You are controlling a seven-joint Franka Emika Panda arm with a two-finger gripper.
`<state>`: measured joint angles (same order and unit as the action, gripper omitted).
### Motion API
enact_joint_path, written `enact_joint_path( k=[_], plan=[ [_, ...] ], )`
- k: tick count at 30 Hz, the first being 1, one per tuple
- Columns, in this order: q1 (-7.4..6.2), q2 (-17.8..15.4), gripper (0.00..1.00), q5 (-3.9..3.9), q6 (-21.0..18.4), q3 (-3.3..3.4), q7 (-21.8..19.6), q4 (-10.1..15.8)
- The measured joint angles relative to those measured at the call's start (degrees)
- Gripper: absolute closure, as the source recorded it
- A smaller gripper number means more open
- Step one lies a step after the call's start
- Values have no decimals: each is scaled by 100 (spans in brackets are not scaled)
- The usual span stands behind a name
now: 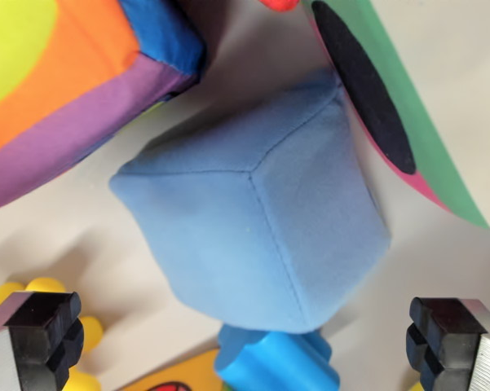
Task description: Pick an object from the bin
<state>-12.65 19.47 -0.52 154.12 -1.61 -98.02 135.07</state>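
1. we think the job has just begun. nothing is picked up yet, as far as we can see.
2. the soft blue cube (257,212) sits on the pale floor of the bin (41,236), in the middle of the wrist view. it looks like the thing to grab.
3. our gripper (249,338) is spread wide. one black finger (45,334) shows at the bottom of the wrist view's left, and the other is at the bottom of the wrist view's right.
4. the fingers hold nothing. we do not see them touch the cube; it lies between them and a bit further up the view.
5. other toys crowd around it. a rainbow block (65,90) is at the top of the wrist view's left, close to the cube. a green piece (424,122) with a dark oval runs down the wrist view's right and seems to touch the cube's top corner.
6. a bright blue toy (277,358) pokes out from under the cube's bottom edge, and yellow bits (41,287) sit by the left finger.
7. what is left, we think: go down, close on the cube, and lift it out of the bin. the cube is wide, so the fingers may only just fit round it.
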Motion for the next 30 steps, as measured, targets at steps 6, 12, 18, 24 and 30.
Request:
enact_joint_path(
  k=[6, 12, 18, 24, 30],
  plan=[
    [-21, 309, 0, -5, 265, 23, -5, -41],
    [-44, 561, 0, -6, 465, 44, -6, -94],
    [-66, 767, 0, -6, 623, 64, -6, -149],
    [-71, 873, 0, -6, 700, 72, -6, -179],
    [-73, 894, 100, -6, 721, 76, -6, -187]
  ],
)
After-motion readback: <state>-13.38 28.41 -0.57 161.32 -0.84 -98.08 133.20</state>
